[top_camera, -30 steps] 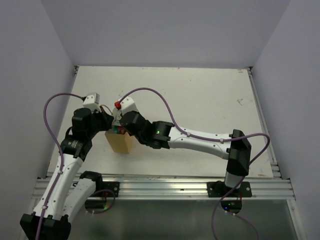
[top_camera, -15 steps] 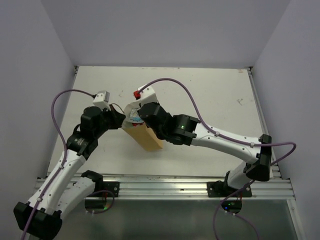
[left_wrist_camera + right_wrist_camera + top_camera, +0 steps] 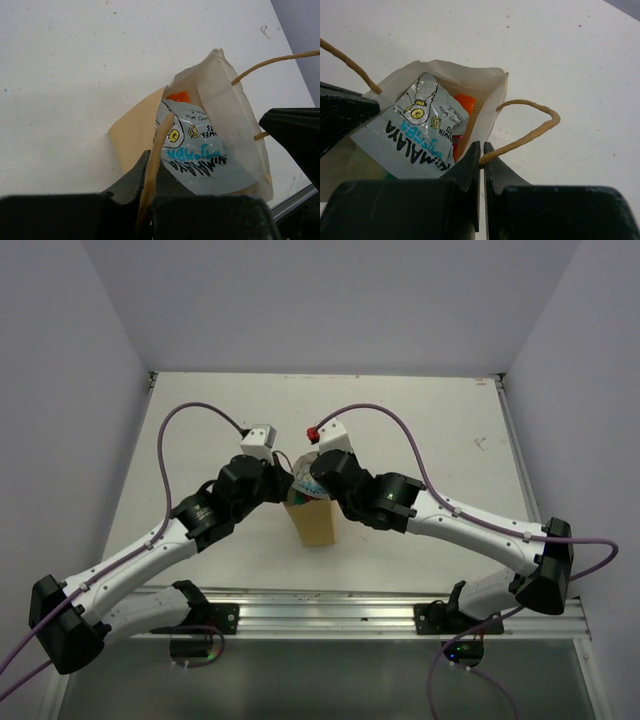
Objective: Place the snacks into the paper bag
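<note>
The tan paper bag hangs upright between my two grippers at the table's middle. My left gripper is shut on the bag's near handle at the rim. My right gripper is shut on the other handle, where it loops out from the opposite rim. Inside the open bag lies a silvery-blue packet on top, and a red-orange packet shows beneath it. The left wrist view shows the same silvery packet and orange corner. Other snacks are hidden.
The white table spreads around the bag, with a raised rail along its right edge. Purple cables arc over both arms. An aluminium rail runs along the near edge.
Both arms carried the bag to the right, from the left part of the table to its middle. The bag was tilted half a second ago and now stands straighter.
</note>
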